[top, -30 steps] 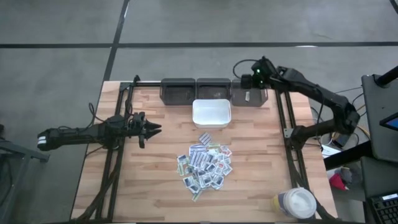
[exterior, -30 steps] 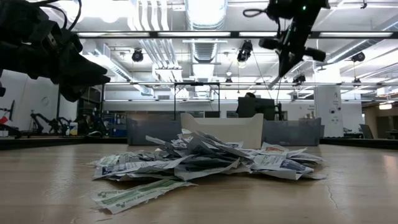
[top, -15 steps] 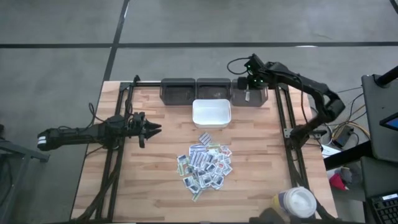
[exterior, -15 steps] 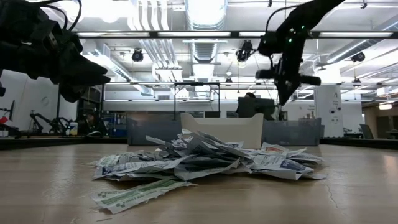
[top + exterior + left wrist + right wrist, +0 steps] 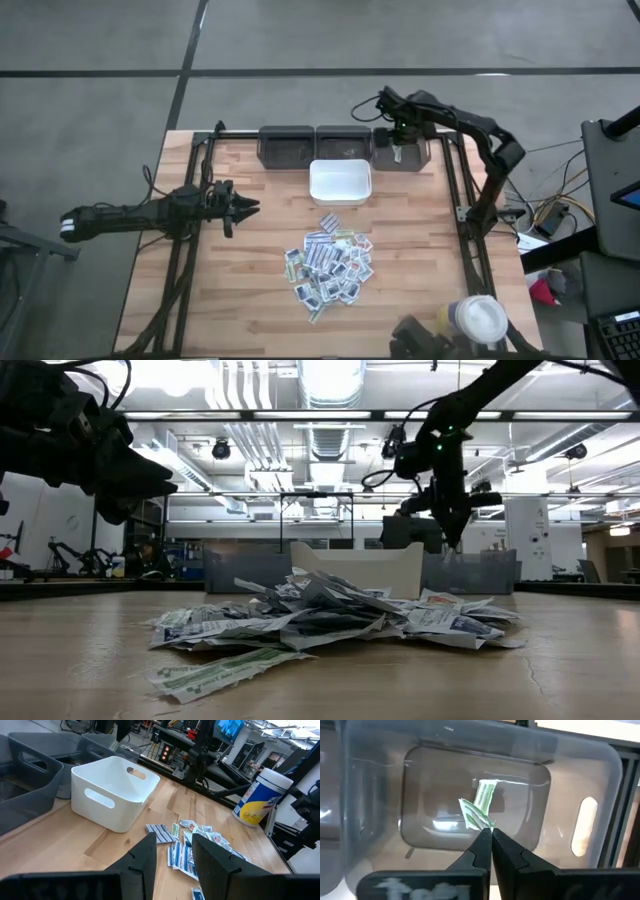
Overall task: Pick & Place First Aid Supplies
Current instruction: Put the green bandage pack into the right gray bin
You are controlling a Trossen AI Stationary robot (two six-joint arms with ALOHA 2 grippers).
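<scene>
1. Since a second ago only the right arm has moved: it has folded inward along the back edge, so that the right gripper [image 5: 398, 140] now hangs over the rightmost grey bin [image 5: 401, 152]; the left arm has not stirred.
2. At the table's left side the left gripper [image 5: 250, 207] hovers with its fingers parted and nothing between them.
3. In the middle, the pile of packets [image 5: 331, 266] lies on the wood, just in front of the white tray [image 5: 340, 183].
4. From the left gripper the pile lies ahead and toward the front edge. This arm looks the nearer one for the next pick.
5. At the right, the right gripper is pinched fully together on one end of a green-printed packet [image 5: 481, 806].
6. That packet hangs from the fingertips with its long axis running down into the bin, directly above the bin floor.
7. Release looks like the coming move; the packet should fall inside the walls.
</scene>
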